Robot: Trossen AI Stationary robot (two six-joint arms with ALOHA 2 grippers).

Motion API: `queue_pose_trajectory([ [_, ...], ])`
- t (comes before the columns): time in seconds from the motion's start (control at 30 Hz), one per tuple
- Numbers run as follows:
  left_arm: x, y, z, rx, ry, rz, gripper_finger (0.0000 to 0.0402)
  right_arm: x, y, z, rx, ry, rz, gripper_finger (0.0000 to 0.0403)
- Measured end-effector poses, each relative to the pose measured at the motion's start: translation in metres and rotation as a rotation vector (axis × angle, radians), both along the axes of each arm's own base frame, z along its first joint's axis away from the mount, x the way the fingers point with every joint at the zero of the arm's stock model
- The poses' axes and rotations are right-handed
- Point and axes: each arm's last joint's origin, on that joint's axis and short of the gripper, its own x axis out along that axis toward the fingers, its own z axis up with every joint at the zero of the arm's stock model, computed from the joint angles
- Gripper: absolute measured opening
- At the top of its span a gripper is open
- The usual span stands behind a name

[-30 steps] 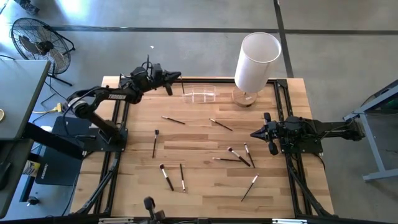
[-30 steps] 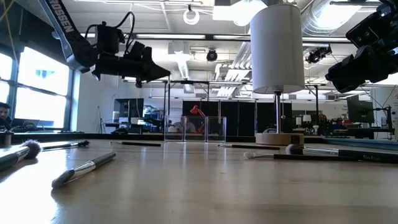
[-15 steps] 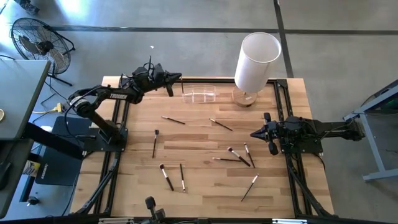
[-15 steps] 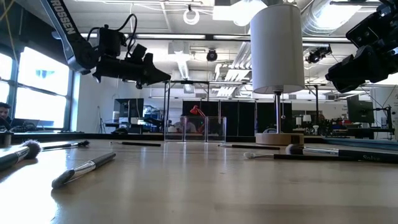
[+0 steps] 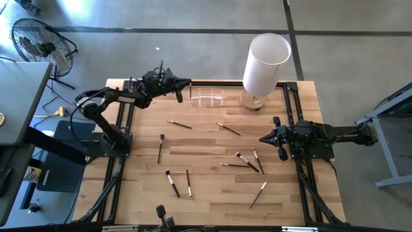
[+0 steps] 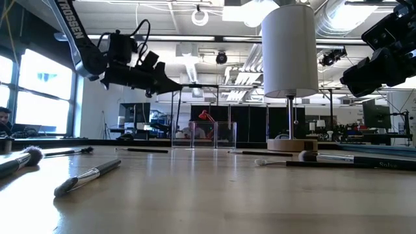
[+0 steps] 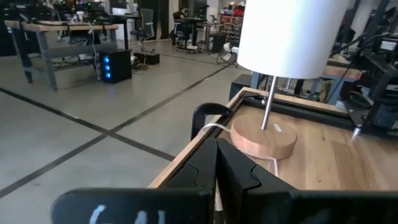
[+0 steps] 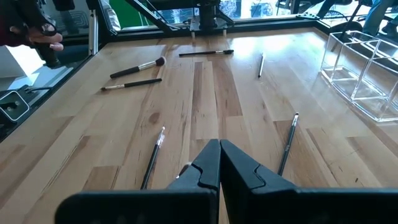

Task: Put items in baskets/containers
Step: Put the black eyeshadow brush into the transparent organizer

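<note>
- Left gripper (image 5: pixel 187 82), fingers together and holding a thin brush, hung just beside the clear holder (image 5: pixel 206 98).
- Right gripper (image 5: pixel 262 138), fingers together, waited over the worktop (image 5: pixel 206 145).
- Brushes (image 5: pixel 246 162) lay scattered.

Readable in the low view: white capitals on the dark left arm (image 6: pixel 71 26) link, upper left, showing "ROSSEN", probably the tail of a longer brand word cut off by the frame edge. Same marking in the high view on that arm (image 5: pixel 122 98), too small to spell out. Pale lettering on the dark handle of a brush (image 6: pixel 364 162) lying near right, perhaps beginning "Sal", otherwise illegible. Nothing legible on the white cylinder (image 6: pixel 289 49) or on the clear container (image 6: pixel 213 134).
</note>
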Motion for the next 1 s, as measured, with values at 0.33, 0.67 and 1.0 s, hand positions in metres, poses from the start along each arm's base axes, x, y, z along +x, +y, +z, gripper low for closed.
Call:
queue_pose_trajectory([
  [0.33,0.0011,0.0019,-0.0013,-0.021,0.019,0.028,0.0001,0.0,0.0,0.0,0.0,0.0,0.0,0.0001],
  [0.67,0.0005,0.0025,-0.0062,-0.056,0.057,0.058,0.0001,0.0,0.0,0.0,0.0,0.0,0.0,0.0],
  [1.0,0.0004,0.0025,-0.0061,-0.056,0.057,0.062,0.0074,0.0,0.0,0.0,0.0,0.0,0.0,0.0001],
])
